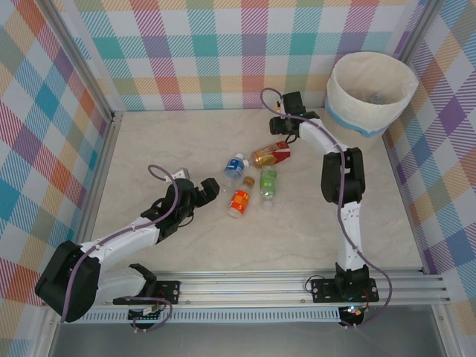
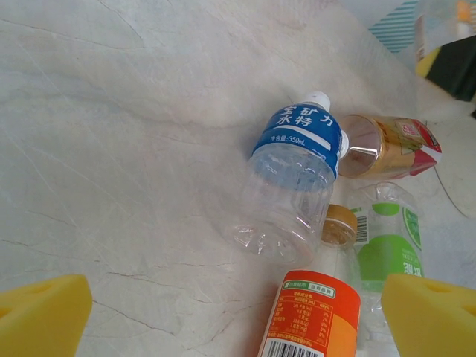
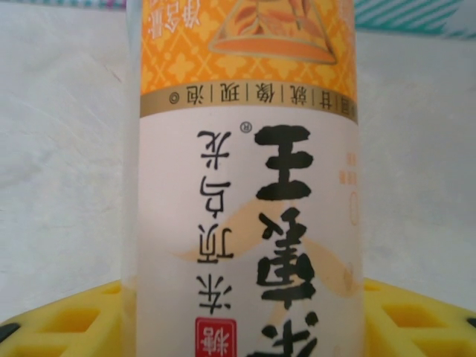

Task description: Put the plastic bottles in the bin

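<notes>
Gaping wide, the left gripper (image 2: pixel 238 314) has the orange-label bottle (image 2: pixel 311 321) lying just ahead, nearer its right yellow pad (image 2: pixel 431 316). The blue-label bottle (image 2: pixel 294 178) and green-label bottle (image 2: pixel 387 238) lie just beyond. Farther on, the right gripper (image 3: pixel 239 327) clamps the gold-label bottle (image 3: pixel 245 178) from both sides. The bin (image 1: pixel 349 111) stands at the far right corner, apart from the bottles.

Robot test cell in a laboratory. We note plaid fabric walls (image 1: pixel 208 52) on metal posts (image 1: pixel 82 67) enclosing a marble-patterned tabletop (image 1: pixel 223 245), with the left arm (image 1: pixel 119 238) and right arm (image 1: pixel 343 201) bolted to an aluminium rail (image 1: pixel 253 286).
</notes>
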Tool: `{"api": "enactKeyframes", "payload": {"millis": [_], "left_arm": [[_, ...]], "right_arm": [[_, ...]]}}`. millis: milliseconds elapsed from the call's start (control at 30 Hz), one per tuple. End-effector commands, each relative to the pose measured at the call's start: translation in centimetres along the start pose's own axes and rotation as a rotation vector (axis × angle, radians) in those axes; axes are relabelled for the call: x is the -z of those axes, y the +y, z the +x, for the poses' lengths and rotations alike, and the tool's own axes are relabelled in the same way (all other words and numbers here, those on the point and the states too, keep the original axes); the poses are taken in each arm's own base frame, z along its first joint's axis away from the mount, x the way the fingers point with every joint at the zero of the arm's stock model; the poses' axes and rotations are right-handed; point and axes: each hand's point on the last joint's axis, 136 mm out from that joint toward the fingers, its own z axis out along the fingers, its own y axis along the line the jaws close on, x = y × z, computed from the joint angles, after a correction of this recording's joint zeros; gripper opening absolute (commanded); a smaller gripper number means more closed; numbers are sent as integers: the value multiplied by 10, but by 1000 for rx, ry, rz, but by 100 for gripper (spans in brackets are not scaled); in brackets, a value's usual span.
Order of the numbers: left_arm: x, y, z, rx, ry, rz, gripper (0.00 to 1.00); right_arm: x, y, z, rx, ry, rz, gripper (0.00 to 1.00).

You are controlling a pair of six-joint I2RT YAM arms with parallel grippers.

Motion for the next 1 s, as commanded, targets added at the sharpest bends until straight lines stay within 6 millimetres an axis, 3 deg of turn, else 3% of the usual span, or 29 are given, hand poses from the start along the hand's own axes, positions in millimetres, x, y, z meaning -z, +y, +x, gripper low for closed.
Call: {"api": "enactKeyframes", "payload": {"millis": [0, 333, 633, 733, 833, 967], "left_arm": [[-1, 0, -5, 8, -14, 7, 100], [-7, -9, -5, 0, 4, 25, 100], [-15, -16, -3, 8, 27, 42, 100], [-16, -18, -4, 8, 28, 44, 100], [-16, -17, -3, 11, 32, 43, 100], [-16, -14, -1, 25, 30, 37, 100]], "right_arm": [[51, 4, -54, 8, -242, -22, 50], [165, 2, -73, 43, -535, -39, 48], [258, -20, -104, 144, -771, 103, 47], [279, -46, -122, 196, -823, 248, 47], [296, -93, -138, 175, -840, 441, 46], [303, -149, -143, 97, -831, 552, 47]]}}
